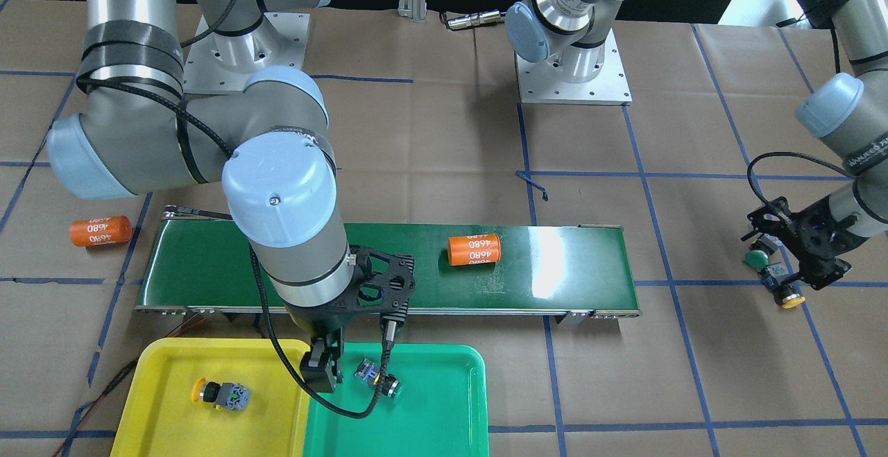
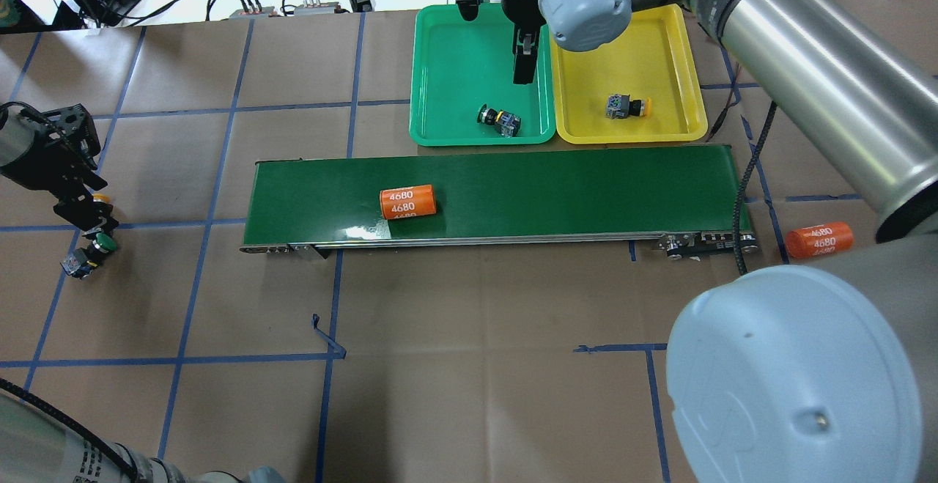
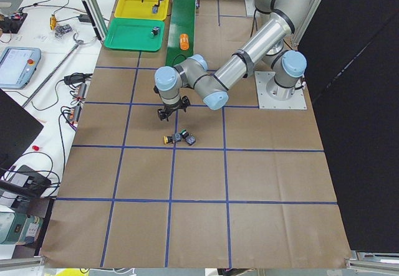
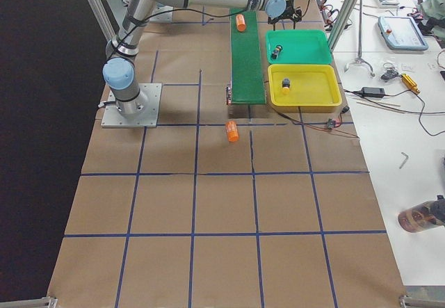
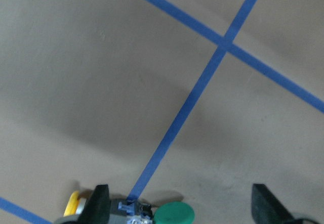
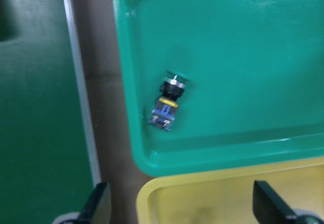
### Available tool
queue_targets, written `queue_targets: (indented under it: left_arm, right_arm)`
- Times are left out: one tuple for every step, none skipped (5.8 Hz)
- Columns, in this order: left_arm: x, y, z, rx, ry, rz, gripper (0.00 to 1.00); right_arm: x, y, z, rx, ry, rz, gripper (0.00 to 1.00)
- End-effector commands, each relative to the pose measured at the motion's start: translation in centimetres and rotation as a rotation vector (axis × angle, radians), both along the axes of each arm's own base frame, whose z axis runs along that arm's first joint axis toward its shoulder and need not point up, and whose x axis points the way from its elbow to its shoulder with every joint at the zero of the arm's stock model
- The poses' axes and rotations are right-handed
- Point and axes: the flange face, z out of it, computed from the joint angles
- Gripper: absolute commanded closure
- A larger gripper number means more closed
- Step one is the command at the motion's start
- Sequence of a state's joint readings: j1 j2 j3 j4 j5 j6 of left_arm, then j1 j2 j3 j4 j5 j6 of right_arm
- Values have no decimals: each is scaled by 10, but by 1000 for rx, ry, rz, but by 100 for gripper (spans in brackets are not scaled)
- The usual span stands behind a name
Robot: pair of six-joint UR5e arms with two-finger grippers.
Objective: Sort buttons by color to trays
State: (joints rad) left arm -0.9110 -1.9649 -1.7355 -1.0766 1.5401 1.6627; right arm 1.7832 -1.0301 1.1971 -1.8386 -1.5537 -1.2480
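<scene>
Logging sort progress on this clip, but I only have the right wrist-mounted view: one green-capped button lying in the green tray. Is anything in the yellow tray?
Observer: Yes, one yellow-capped button lies in the yellow tray.
Operator: Any buttons left to sort?
Observer: Two, a green-capped one and a yellow-capped one, on the table beyond the end of the conveyor belt.
Operator: Is an arm on them?
Observer: The left gripper hangs over them, fingers apart, gripping neither.
</scene>
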Motion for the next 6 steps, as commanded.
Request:
queue_targets:
  left_arm:
    - [43, 14, -24, -21, -32, 74, 3]
    - [62, 23, -41, -1, -16, 109, 3]
    - [64, 25, -54, 18, 0, 106, 11]
    - [68, 29, -59, 52, -26, 114, 10]
    - [62, 37, -68, 74, -13, 129, 10]
    - [56, 43, -75, 83, -5, 128, 16]
  right_arm:
    - [-31, 66, 28, 187, 37, -21, 0]
    - [-38, 105, 16, 217, 36, 6, 0]
    - [-42, 134, 7, 180, 29, 9, 0]
    - [-44, 150, -9, 139, 22, 9, 0]
    - [-44, 151, -18, 91, 13, 12, 0]
    - [-43, 151, -17, 81, 11, 16, 0]
